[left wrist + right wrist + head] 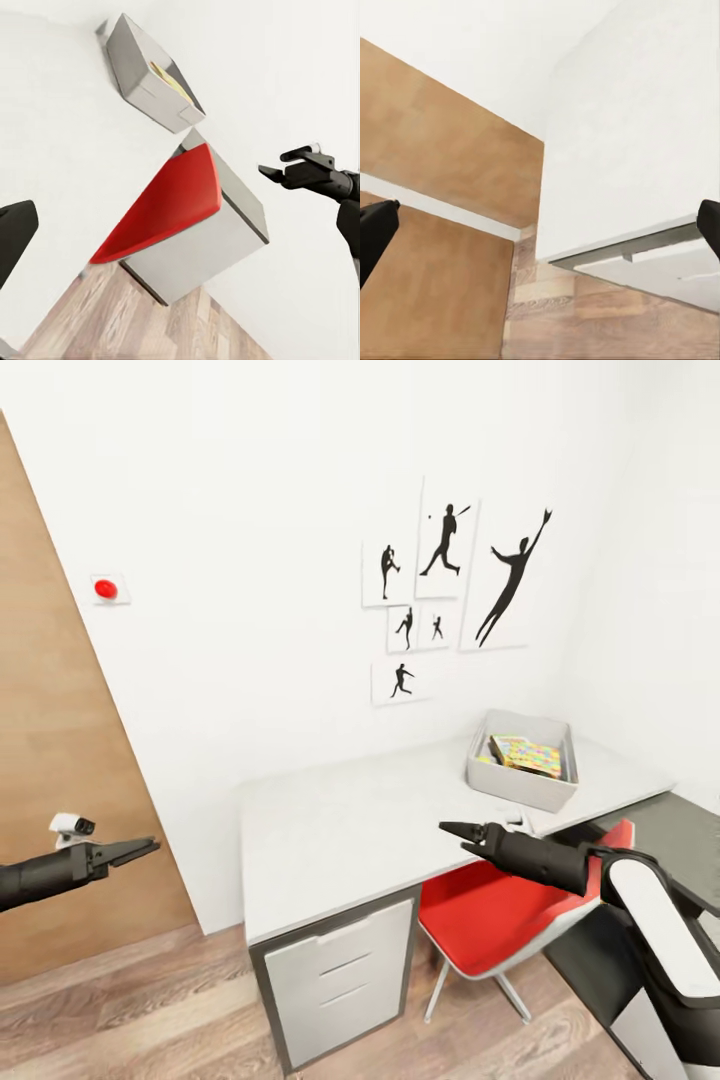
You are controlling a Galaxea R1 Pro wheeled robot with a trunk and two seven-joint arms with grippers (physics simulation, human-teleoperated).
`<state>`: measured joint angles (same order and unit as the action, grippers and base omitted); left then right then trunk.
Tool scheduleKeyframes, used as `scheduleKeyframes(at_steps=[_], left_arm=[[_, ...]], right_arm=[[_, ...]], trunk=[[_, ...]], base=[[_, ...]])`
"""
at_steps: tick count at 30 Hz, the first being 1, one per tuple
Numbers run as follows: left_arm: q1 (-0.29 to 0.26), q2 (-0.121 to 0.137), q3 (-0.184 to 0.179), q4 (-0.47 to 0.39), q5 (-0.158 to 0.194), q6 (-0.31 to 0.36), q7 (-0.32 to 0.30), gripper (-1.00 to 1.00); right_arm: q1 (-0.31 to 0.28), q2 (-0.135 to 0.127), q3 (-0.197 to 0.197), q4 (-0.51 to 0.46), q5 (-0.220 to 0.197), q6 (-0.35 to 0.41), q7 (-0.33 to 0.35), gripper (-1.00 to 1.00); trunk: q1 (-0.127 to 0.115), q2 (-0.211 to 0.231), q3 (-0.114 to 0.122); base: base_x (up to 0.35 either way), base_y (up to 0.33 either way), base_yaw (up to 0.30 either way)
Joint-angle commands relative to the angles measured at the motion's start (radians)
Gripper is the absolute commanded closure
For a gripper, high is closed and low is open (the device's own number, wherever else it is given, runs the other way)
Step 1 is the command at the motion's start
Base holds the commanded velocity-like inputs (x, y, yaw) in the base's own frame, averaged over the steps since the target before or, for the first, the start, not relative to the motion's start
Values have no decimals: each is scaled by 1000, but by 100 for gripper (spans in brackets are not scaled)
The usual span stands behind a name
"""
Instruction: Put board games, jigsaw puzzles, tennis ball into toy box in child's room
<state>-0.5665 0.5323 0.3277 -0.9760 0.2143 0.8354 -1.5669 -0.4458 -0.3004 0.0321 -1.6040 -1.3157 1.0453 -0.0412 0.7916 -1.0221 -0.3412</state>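
Observation:
The grey toy box [520,788] stands at the back right of the white desk [340,830], with a colourful flat game box [527,753] lying inside it. The left wrist view has the toy box [139,79] too. My right gripper [455,834] hovers open over the desk's front edge, left of the toy box and holding nothing. It appears open in the left wrist view as well [271,171]. In the right wrist view its fingers [375,232] stand wide apart. My left gripper [150,849] hangs open and empty off to the left of the desk, in front of the door.
A red chair [490,920] is tucked under the desk's right half, and drawers [340,970] fill the left half. A wooden door [60,760] is at the left. A dark surface [680,840] adjoins the desk at the right. Wood floor [150,1010] lies in front.

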Motion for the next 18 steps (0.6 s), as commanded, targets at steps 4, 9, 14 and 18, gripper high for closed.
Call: scheduleKeyframes(at_steps=[4, 9, 14, 18], left_arm=[[4, 0, 4, 36, -2, 2, -4, -100], [7, 0, 5, 93, -2, -49, -4, -100], [8, 0, 5, 166, -2, -94, -4, -100], [12, 0, 6, 200, -3, -117, -4, -100]], right_arm=[[29, 3, 14, -1, -5, 2, 14, -100], [69, 7, 38, -1, -4, 2, 19, -100], [82, 9, 81, -1, -4, 2, 21, -100], [83, 10, 136, -1, -2, 2, 21, -100]], trunk=[[0, -1, 5], [0, -1, 9], [0, -1, 9], [0, -1, 9]], base=[[-313, 0, 0], [-313, 0, 0], [-314, 0, 0], [-315, 0, 0]])
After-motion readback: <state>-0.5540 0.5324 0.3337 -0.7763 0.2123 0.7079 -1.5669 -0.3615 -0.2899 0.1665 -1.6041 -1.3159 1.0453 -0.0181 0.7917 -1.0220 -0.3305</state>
